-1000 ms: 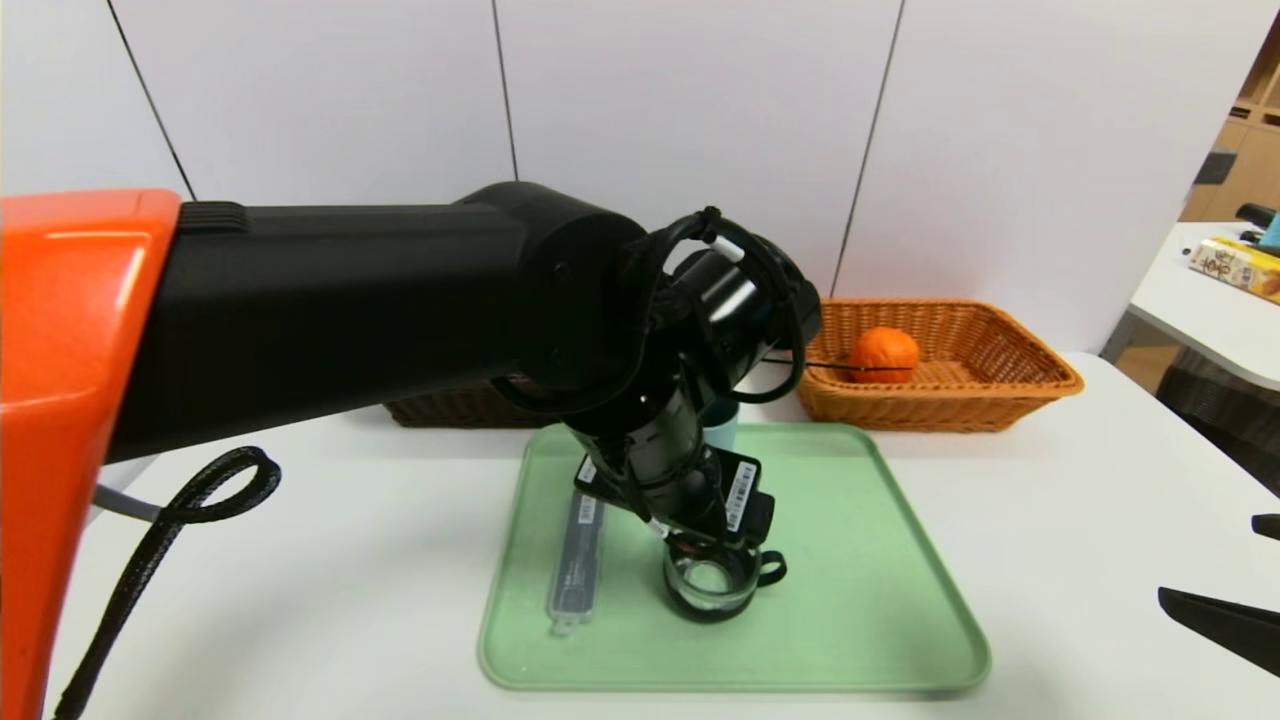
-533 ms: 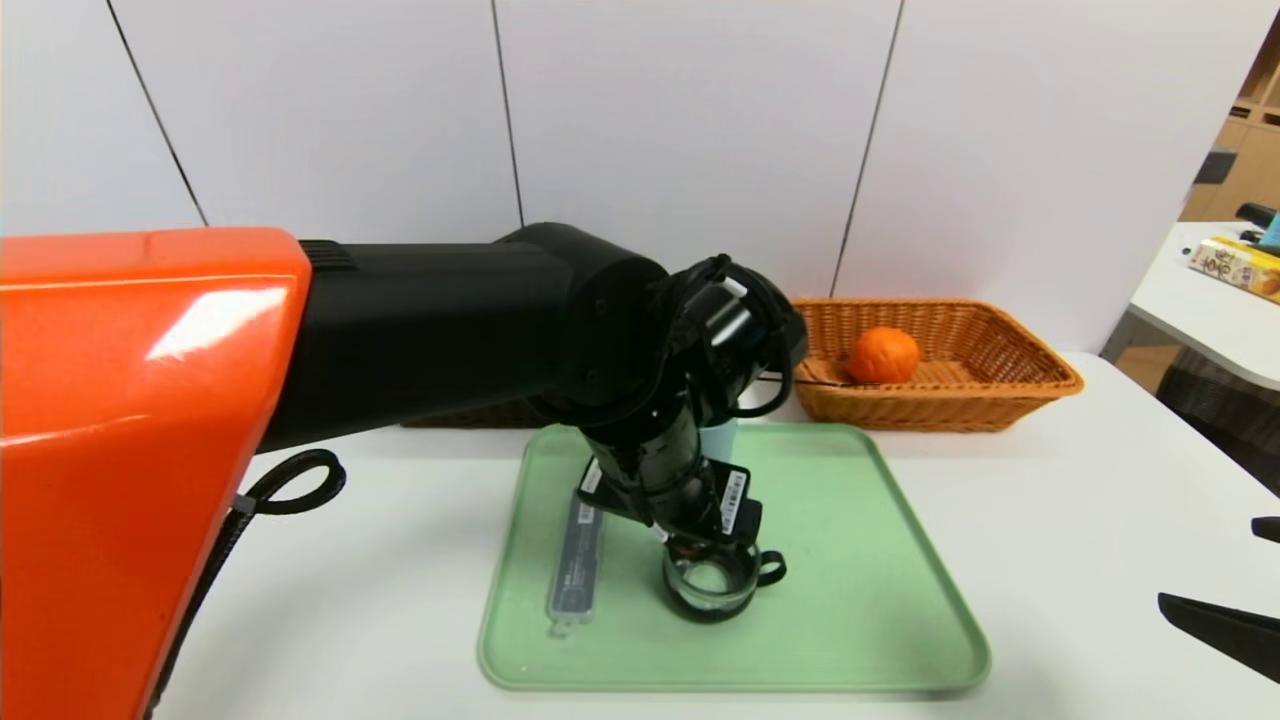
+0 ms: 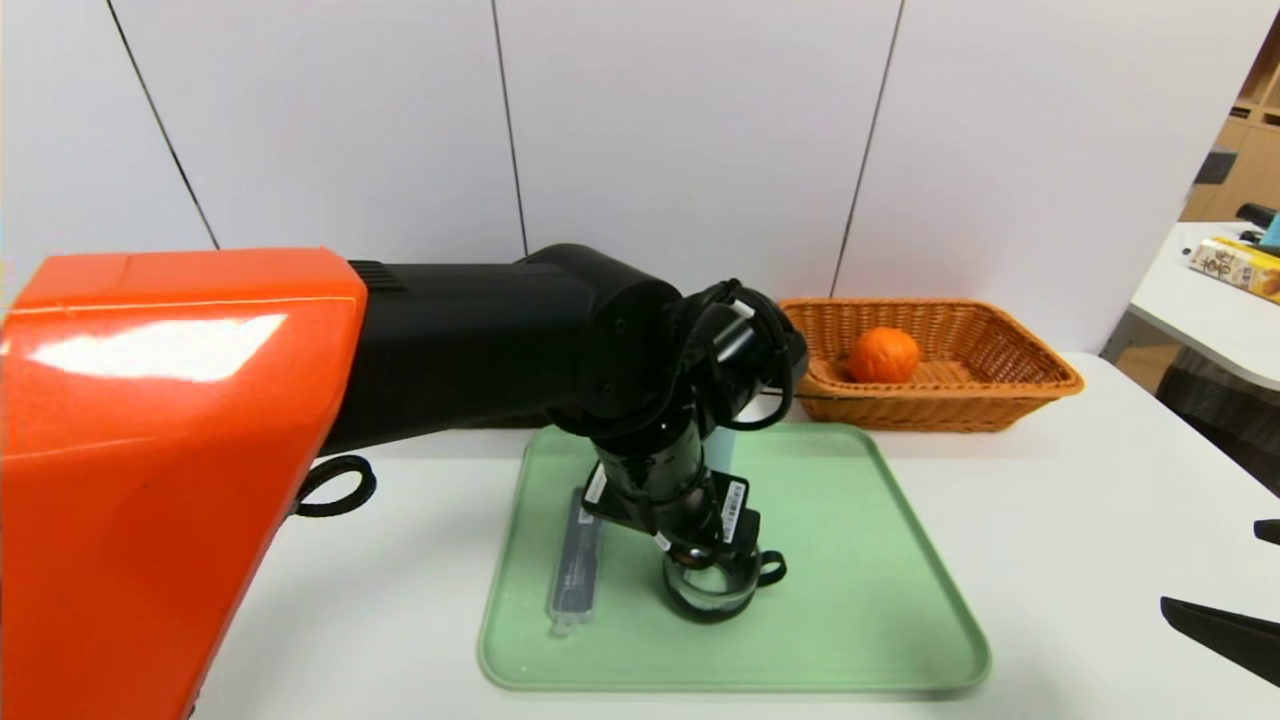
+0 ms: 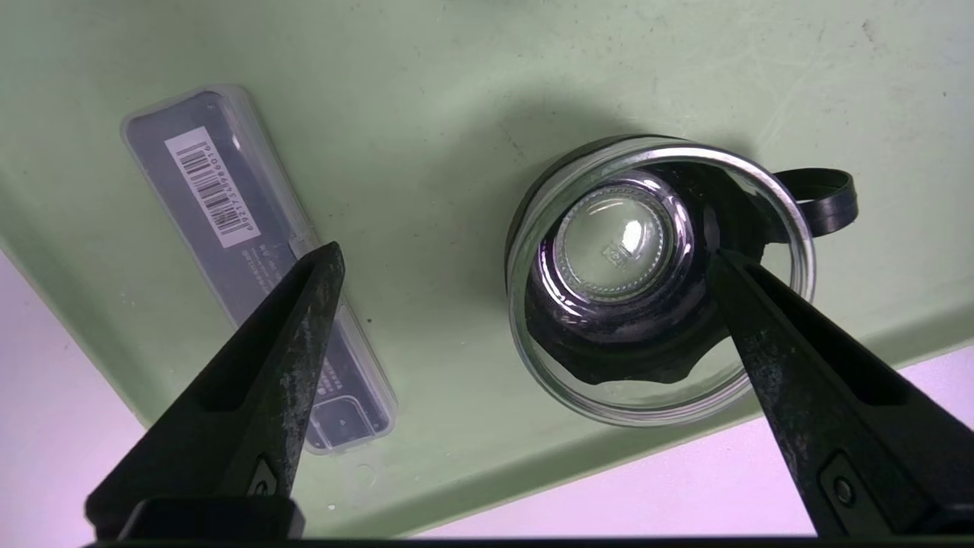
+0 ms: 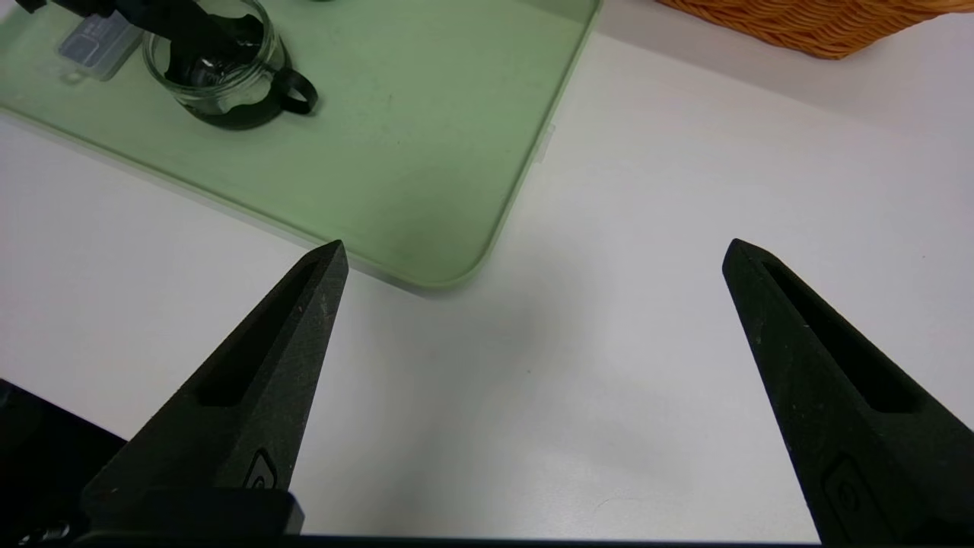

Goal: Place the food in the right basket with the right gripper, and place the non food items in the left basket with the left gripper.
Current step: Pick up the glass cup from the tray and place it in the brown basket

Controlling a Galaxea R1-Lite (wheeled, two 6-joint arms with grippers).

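Observation:
The orange fruit lies in the orange-tan right basket at the back right. On the green tray stand the clear glass cup with its black handle and, beside it, the slim dark grey case. My left gripper hangs open right over the cup, one fingertip over the cup's mouth on the handle side, the other over the case's edge. Only a pale sliver of the tumbler shows behind my left wrist. My left arm hides the left basket. My right gripper rests open over bare table.
The left arm's orange shell and black forearm fill the left half of the head view. The tray's near right corner lies just ahead of my right gripper. A side table with a box stands at the far right.
My left arm has pushed further forward and its wrist has come down closer to the glass cup. The right gripper, cup, case and fruit have not moved.

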